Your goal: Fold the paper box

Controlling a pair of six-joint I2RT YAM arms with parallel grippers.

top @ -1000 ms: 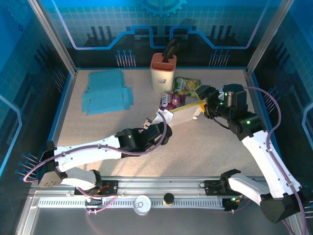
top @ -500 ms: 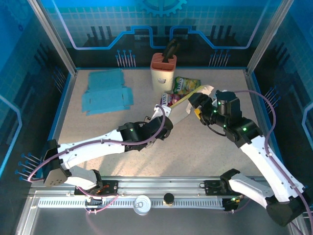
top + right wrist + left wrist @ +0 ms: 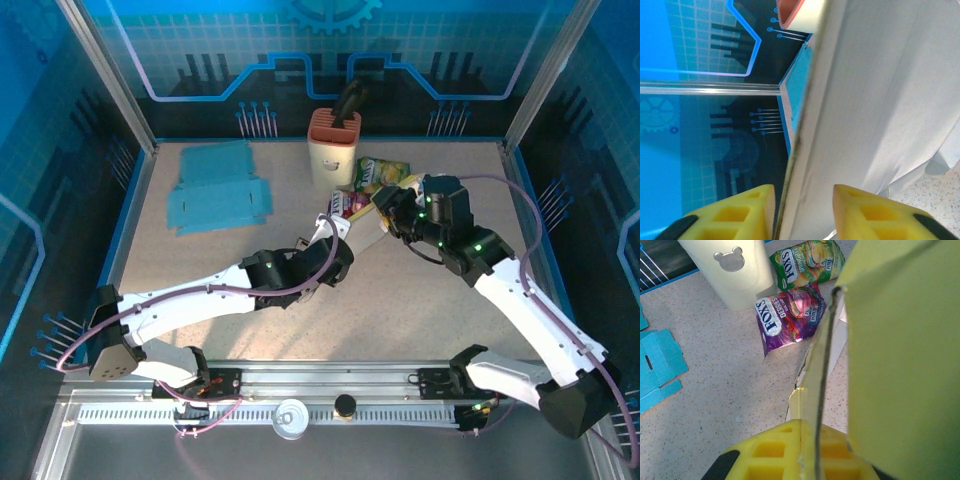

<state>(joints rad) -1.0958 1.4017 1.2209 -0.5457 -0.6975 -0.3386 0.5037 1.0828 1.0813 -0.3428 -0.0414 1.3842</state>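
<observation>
The paper box [image 3: 368, 232], yellow outside and white inside, hangs half-formed above the middle of the table between both arms. My left gripper [image 3: 335, 232] is shut on its near left end. In the left wrist view a thin yellow wall [image 3: 900, 340] runs edge-on between that gripper's [image 3: 812, 450] yellow fingers. My right gripper [image 3: 392, 212] is at the box's right end. In the right wrist view a white panel [image 3: 875, 100] stands between its jaws [image 3: 804, 205]. The panel's edge lies against the left finger [image 3: 740, 215], and the other finger stands a little off it.
A cream holder with an orange rim [image 3: 334, 148] stands behind the box. A green sweet bag [image 3: 383, 172] and a purple one [image 3: 345, 205] lie beside it. Flat blue cardboard [image 3: 218, 190] lies at the back left. Blue walls enclose the table.
My right gripper has moved left onto the box's right end, and its jaws have narrowed around the panel. The left gripper has turned its end of the box slightly.
</observation>
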